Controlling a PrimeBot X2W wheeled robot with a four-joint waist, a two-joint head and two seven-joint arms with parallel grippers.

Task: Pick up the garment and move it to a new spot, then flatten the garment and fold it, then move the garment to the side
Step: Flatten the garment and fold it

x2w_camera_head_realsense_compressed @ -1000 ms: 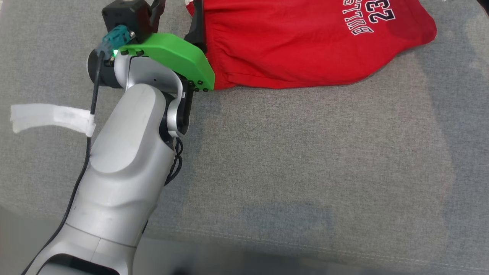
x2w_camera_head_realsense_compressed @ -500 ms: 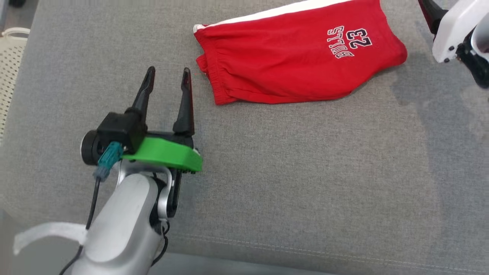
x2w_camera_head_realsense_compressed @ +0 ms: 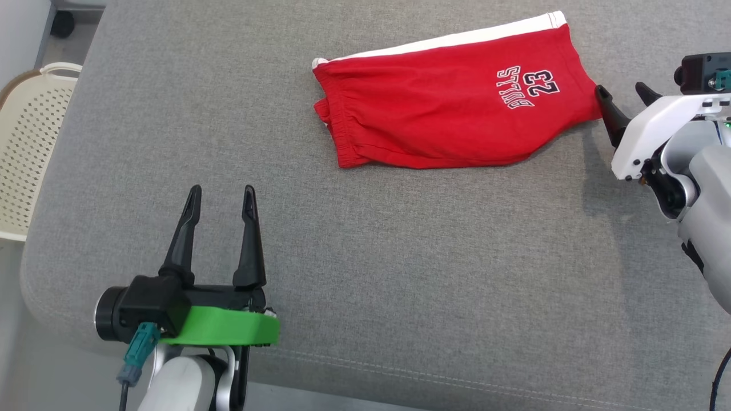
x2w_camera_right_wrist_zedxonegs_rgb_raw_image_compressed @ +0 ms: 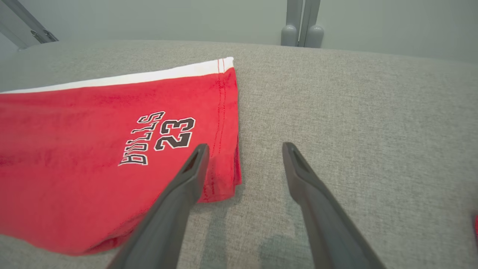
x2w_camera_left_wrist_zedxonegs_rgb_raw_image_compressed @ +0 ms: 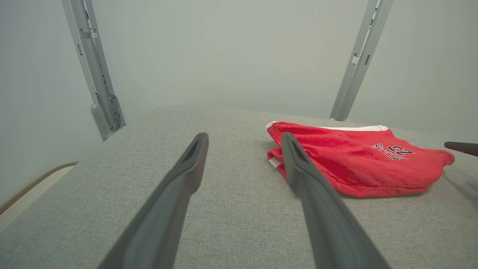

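At the near left, above the near edge of a wide padded surface covered in grey woven cloth point(x2w_camera_head_realsense_compressed: 434, 274), the left gripper point(x2w_camera_head_realsense_compressed: 223, 189) is seen, its two long dark fingers set on a green plastic mount point(x2w_camera_head_realsense_compressed: 228, 331). Its jaws are spread wide and nothing is held between them. To its left, off the padded surface, part of a cream perforated plastic basket point(x2w_camera_head_realsense_compressed: 28, 142) is seen; what lies in it cannot be told.

Farther on, in the far middle of the surface, the garment point(x2w_camera_head_realsense_compressed: 451, 108) is laid folded and fairly flat. It is a pair of red cloth shorts with a white side stripe and a dark "BULLS 23" print. The gathered waistband is turned to the left and the leg hem to the right. It is well apart from the left gripper, and a stretch of grey cloth is seen between them.

Just beside the hem, at the far right, the right gripper point(x2w_camera_head_realsense_compressed: 621, 87) is carried on a white plastic mount point(x2w_camera_head_realsense_compressed: 651, 131), jaws spread wide and nothing gripped. In the right wrist view one finger is seen across the hem corner and the other over grey cloth; whether the shorts are touched cannot be told.

Beyond the far edge, grey metal posts point(x2w_camera_left_wrist_zedxonegs_rgb_raw_image_compressed: 95, 74) are seen against a pale wall point(x2w_camera_left_wrist_zedxonegs_rgb_raw_image_compressed: 224, 48).
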